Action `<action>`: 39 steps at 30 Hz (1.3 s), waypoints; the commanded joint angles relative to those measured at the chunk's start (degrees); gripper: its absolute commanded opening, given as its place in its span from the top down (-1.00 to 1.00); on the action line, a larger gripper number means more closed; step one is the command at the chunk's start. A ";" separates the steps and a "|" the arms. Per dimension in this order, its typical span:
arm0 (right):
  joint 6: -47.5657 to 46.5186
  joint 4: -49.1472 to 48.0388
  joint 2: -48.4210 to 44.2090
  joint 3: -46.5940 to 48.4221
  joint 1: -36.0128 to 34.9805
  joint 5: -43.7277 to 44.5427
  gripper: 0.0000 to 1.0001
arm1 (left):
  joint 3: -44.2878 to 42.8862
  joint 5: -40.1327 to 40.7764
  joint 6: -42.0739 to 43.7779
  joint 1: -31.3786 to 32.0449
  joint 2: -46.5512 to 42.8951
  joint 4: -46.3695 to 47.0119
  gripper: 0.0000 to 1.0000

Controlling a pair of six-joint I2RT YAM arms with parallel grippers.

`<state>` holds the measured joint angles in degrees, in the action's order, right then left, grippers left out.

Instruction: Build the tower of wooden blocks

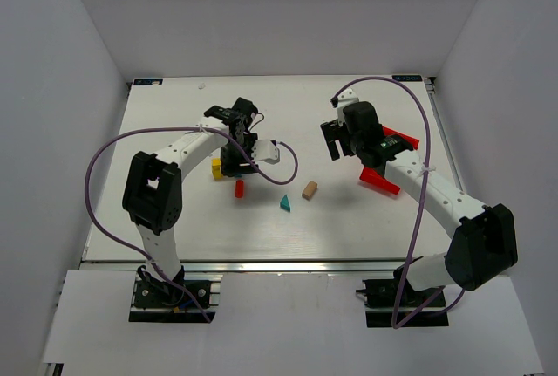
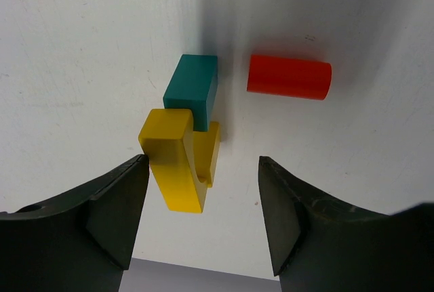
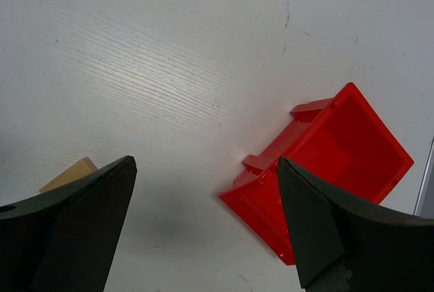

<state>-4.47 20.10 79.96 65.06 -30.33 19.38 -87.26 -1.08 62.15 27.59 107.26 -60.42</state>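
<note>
Your left pincer (image 2: 201, 162) released, jaws spread over the yellow arch (image 2: 173, 163) on the table (image 1: 349, 228), teal cube (image 2: 192, 89) touching the arch, red cylinder (image 2: 288, 77) just beside, teal triangle (image 1: 284, 204) and tan cube (image 1: 309, 189) nearby, your right pincer (image 3: 207, 170) released wide, near the red bin (image 3: 339, 156).

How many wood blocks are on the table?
5: yellow arch and teal cube touching, red cylinder beside them; teal triangle and tan cube mid-table. More may be hidden.
</note>
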 commanded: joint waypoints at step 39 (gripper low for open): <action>0.25 0.38 -1.65 1.65 0.35 1.63 -0.79 | -8.09 -12.09 3.06 -4.30 -1.89 -5.22 -0.96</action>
<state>-4.03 20.93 79.88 65.06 -30.33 19.62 -92.82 -8.45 63.29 24.25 105.10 -63.18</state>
